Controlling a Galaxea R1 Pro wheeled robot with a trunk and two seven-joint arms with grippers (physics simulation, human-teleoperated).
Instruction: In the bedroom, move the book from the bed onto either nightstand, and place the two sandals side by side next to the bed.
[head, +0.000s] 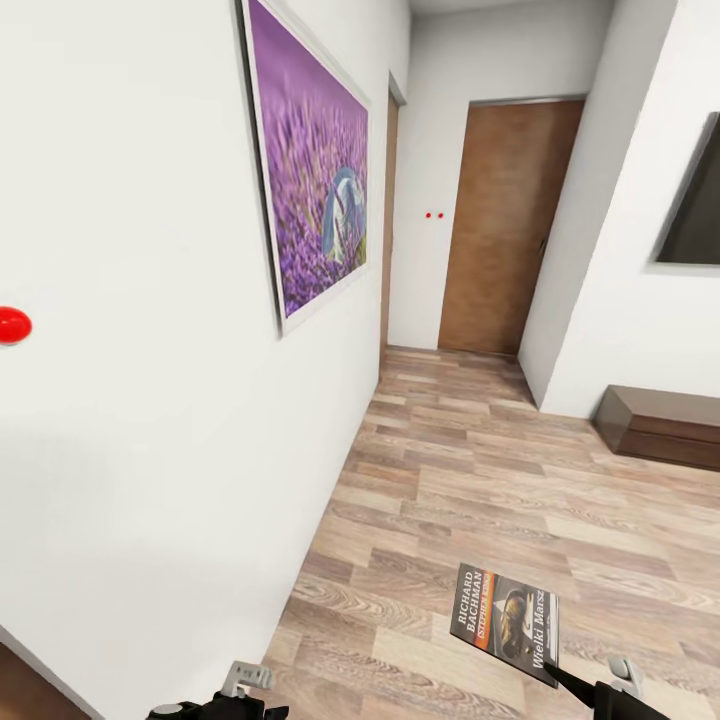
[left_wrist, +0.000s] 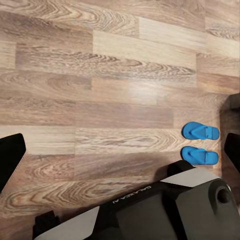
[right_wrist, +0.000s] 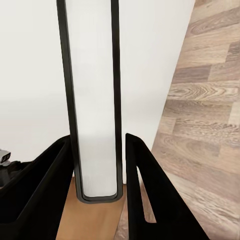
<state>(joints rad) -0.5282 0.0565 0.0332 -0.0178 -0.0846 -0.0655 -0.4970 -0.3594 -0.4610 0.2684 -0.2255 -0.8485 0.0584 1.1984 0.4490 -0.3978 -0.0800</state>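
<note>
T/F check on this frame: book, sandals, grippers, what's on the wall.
1. The right gripper is clamped on the book. True: the book's edge sits between its fingers.
2. The book lies flat on the floor. False: it is held up above the plank floor.
3. The two sandals lie side by side on the floor. True.
4. The left gripper holds a sandal. False: it is open, with nothing between its fingers.
5. The picture on the wall shows a beach. False: it shows purple flowers.
</note>
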